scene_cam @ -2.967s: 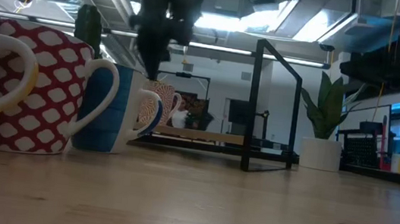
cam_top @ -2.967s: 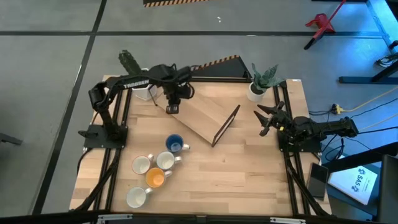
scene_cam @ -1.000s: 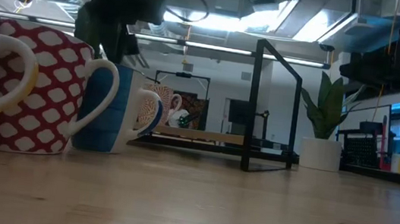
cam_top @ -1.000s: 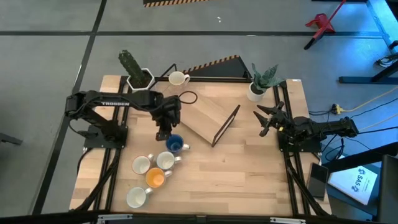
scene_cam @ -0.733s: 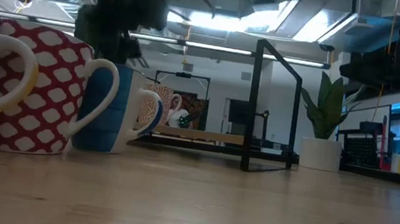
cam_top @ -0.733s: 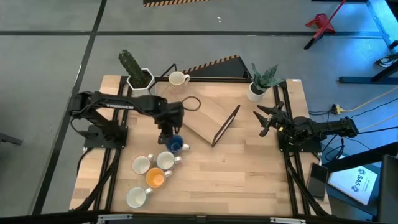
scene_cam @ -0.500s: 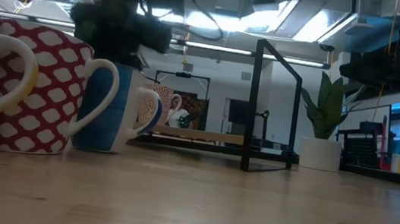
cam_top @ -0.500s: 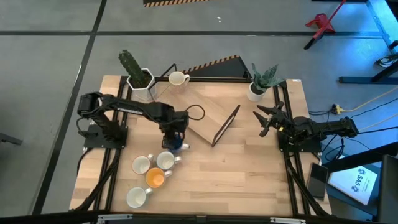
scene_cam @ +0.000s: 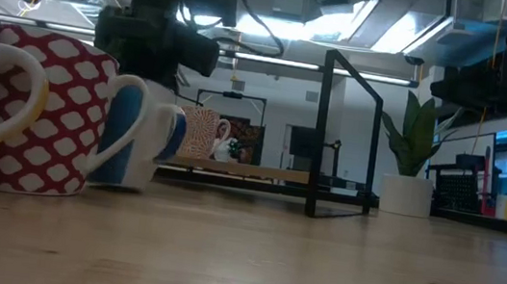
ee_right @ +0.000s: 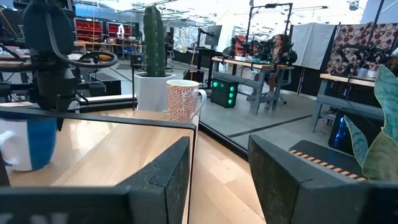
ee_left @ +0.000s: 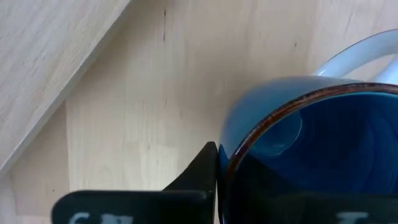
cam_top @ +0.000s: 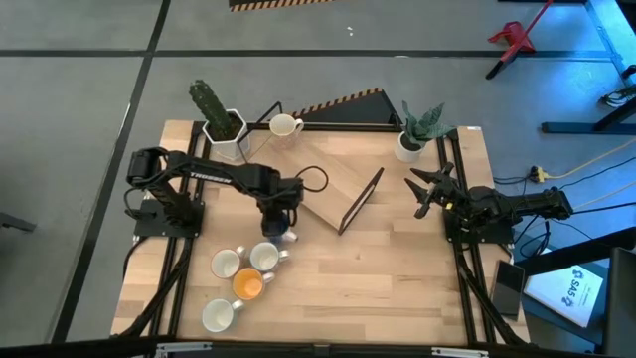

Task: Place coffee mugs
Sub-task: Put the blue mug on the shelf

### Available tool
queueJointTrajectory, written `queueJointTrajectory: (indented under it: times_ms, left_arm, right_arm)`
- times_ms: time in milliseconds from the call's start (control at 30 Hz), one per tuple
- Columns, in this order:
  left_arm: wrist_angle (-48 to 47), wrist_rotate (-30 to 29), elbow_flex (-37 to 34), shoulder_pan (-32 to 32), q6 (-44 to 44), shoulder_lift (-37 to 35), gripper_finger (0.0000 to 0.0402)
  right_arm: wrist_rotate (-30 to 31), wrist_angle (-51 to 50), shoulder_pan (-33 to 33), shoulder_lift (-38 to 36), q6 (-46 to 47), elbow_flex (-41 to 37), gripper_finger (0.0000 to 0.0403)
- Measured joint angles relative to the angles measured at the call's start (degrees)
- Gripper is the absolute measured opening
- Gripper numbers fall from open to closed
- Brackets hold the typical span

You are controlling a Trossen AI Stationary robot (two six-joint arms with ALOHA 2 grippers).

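A dark blue mug (ee_left: 311,143) stands on the table near its middle, beside a cluster of three pale mugs (cam_top: 264,256) and one that is orange inside (cam_top: 247,285). My left gripper (cam_top: 279,225) hangs straight over the blue mug (scene_cam: 123,136) and is shut on its rim. A further patterned mug (cam_top: 285,125) stands at the far edge. My right gripper (cam_top: 422,189) waits open at the table's right side, its fingers (ee_right: 161,180) apart and touching nothing. My left gripper comes from above, pointing down. One finger (ee_left: 208,163) lies against the outside of the blue mug's rim (ee_left: 231,155), on the side away from the white handle (ee_left: 354,56). The other finger is inside the mug. The mug's base sits on the table (scene_cam: 122,182).
A slanted wooden board with a black frame (cam_top: 348,194) lies just right of the blue mug. A cactus pot (cam_top: 221,124) and a leafy plant pot (cam_top: 409,144) stand at the far edge. Bare wood (cam_top: 388,278) stretches over the near right.
My left gripper has moved toward the table's near edge, from beside the blue mug to right over it, and has come down onto its rim. In the low view the blue mug has shifted a little, its handle now standing elsewhere.
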Motion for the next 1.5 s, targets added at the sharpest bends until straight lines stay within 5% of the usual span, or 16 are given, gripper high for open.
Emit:
queueJointTrajectory:
  times_ms: [333,600,1067,1500]
  left_arm:
    - [-5.37,-3.15,11.48,4.34,-3.24,0.10,0.0012]
    - [-4.12,-10.97,23.09,14.34,-7.40,0.94,0.0012]
    - [-9.73,-11.31,40.64,25.01,-11.72,19.47,0.0012]
    - [-12.67,-7.28,42.04,27.35,-11.71,23.14,0.0012]
  right_arm:
    - [-0.02,-0.25,0.00,0.00,0.01,0.00,0.0150]
    - [0.00,-0.34,0.00,0.00,-0.02,0.00,0.0150]
    - [-0.02,-0.69,0.00,0.00,0.01,0.00,0.0150]
    - [-0.02,-0.99,0.00,0.01,-0.02,0.04,0.0150]
